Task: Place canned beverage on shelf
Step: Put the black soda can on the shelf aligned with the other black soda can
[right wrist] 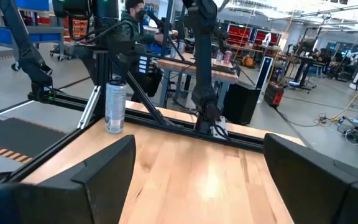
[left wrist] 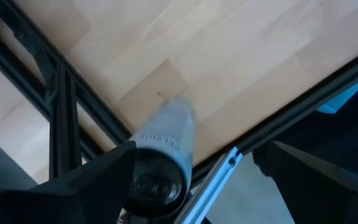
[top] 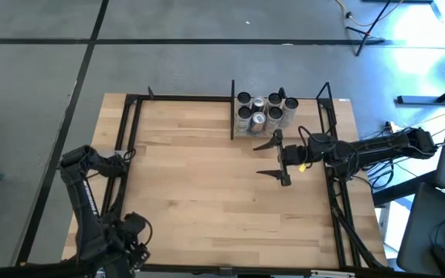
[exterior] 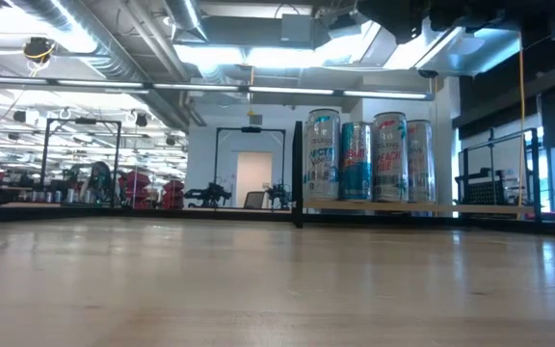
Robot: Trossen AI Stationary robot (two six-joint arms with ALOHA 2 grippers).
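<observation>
Far left first: the left arm [top: 83, 201] is folded up at the left edge of the table [top: 199, 193], right over the black frame rail [left wrist: 61, 106]. The left gripper [left wrist: 194, 155] has its jaws spread wide and isn't clamping anything. Its wrist view looks down on the one loose can [left wrist: 163, 140], silver with a dark top. The can stands upright on the wood just inside the rail, between the two fingers and much closer to one of them. I can't tell whether it actually touches that finger. From the right wrist view you can see the same can [right wrist: 115, 104] standing by itself at the far edge of the table, beside the frame and near the left arm. So the can is on the tabletop, well apart from the shelf.

The middle of the table is just bare wood.

Further right, at the back edge, is the shelf [top: 315, 116], a light board bay between thin black uprights. It holds a bunch of cans [top: 259, 113] packed together toward its left side. The low view shows four of them [exterior: 366, 161] upright in a row on the board [exterior: 422, 205].

The right gripper [top: 274, 160] hangs just in front of that bay. Its jaws are released and wide apart, holding nothing, and it points left across the table.
</observation>
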